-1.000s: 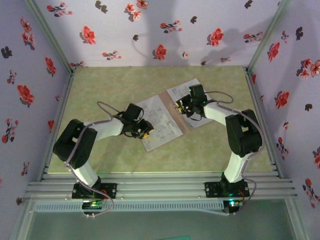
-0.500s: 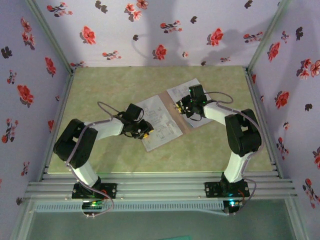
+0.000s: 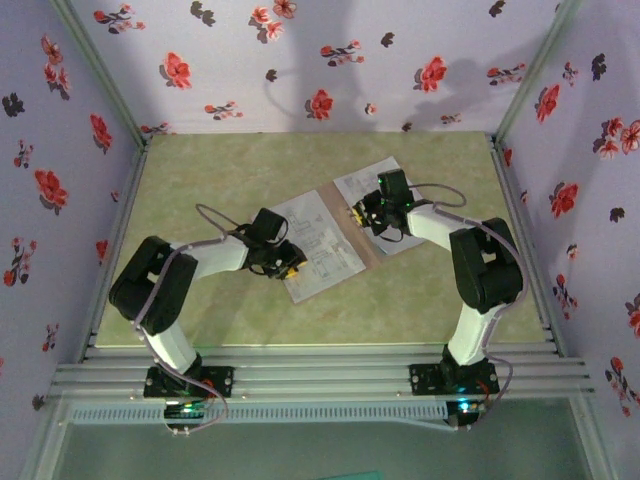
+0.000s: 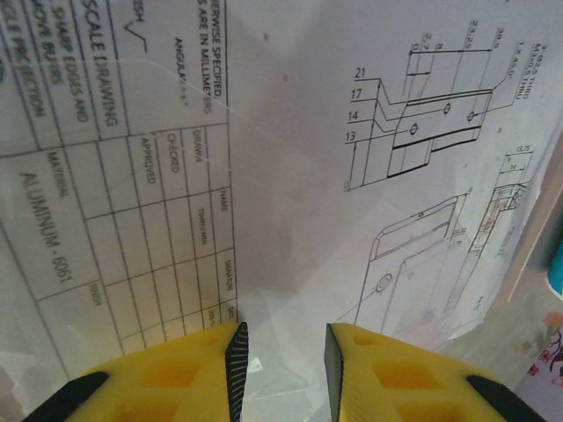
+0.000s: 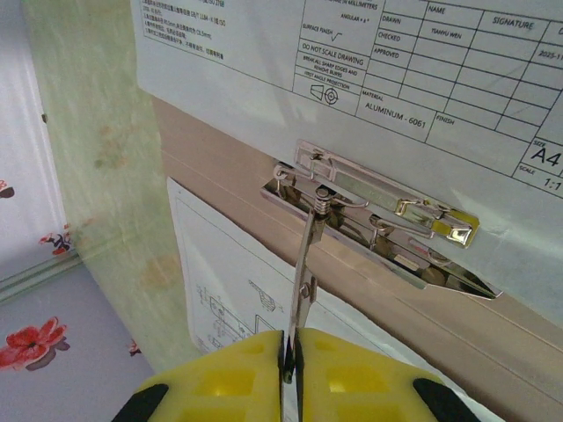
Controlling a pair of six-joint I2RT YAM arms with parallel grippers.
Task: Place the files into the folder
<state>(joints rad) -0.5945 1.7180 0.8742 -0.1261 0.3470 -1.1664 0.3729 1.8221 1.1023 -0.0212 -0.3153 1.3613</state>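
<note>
The green mottled surface [image 3: 200, 190], walled in by pale floral panels, carries the folder [image 5: 224, 176]. It lies open a little right of the middle, turned at an angle to the edges. The folder is plain tan-brown card. It shows as a long flat band with faint creases running along its length, and paper covers the rest of it.

The files are white sheets printed with fine dark engineering drawings, dimension figures and ruled title blocks, one reading "ALUMINUM - 6061". In the top view the left sheet [image 3: 322, 250] lies on the near-left side of the tan band and the right sheet [image 3: 362, 183] on the far-right side, both flat on the open folder. Up close, one sheet's edge overlaps the band from above and another's corner meets it from below.

A shiny metal clamp [image 5: 378, 224] is fixed along the tan band, its long plate lying flat just beside the upper sheet's edge. From its spring end a thin wire lever [image 5: 305, 264] rises toward the right wrist camera.

The right tool [image 5: 290, 352] has its yellow fingers pinched tight on the end of that lever. The left tool [image 4: 283, 365] hangs over the left sheet with its fingers apart by a narrow gap, nothing between them and the drawing beneath. Whether its tips touch the paper cannot be told.
</note>
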